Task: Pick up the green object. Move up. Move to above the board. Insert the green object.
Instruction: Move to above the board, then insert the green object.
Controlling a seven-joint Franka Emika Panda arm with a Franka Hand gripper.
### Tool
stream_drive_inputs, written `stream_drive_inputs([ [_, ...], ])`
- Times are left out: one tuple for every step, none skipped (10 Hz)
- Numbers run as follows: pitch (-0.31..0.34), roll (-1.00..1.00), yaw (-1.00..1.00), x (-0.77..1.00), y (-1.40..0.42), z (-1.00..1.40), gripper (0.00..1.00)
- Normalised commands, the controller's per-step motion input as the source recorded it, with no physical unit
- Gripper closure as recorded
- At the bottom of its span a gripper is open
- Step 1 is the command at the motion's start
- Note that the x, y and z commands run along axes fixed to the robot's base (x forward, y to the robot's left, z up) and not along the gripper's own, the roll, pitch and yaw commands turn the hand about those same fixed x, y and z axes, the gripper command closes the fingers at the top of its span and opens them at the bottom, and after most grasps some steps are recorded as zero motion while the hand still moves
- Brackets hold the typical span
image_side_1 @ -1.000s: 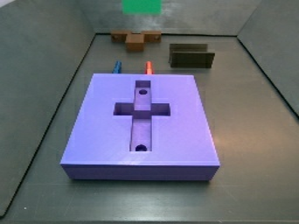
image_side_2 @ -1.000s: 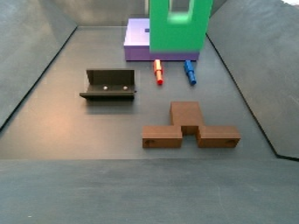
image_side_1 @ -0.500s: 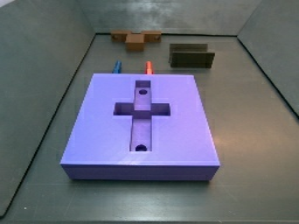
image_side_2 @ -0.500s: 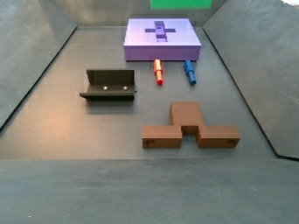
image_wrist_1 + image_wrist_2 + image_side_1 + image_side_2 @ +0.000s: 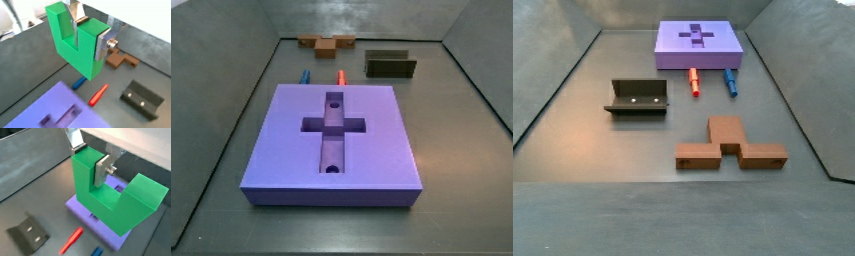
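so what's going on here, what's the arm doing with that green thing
The claw is shut on one prong of the green U-shaped block, holding it in the air above the floor; both are out of frame in both side views. The purple board with its cross-shaped recess lies below, empty. The red pen, blue pen, brown block and dark fixture lie untouched.

Your gripper (image 5: 89,35) clamps one prong of the green object (image 5: 77,45); the purple board (image 5: 50,110) lies below it.
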Motion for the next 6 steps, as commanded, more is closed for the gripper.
stream_drive_inputs([
  [0.081,0.0,0.01,-0.1,-1.4,0.25,1.0],
  [0.089,0.0,0.01,-0.07,-1.4,0.25,1.0],
  [0.114,0.02,0.01,0.03,-0.48,0.09,1.0],
  [0.0,-0.05,0.0,0.02,0.0,-0.09,1.0],
  [-0.003,-0.06,-0.01,0.09,-0.01,-0.19,1.0],
  [-0.05,0.01,-0.03,0.33,-0.23,-0.54,1.0],
])
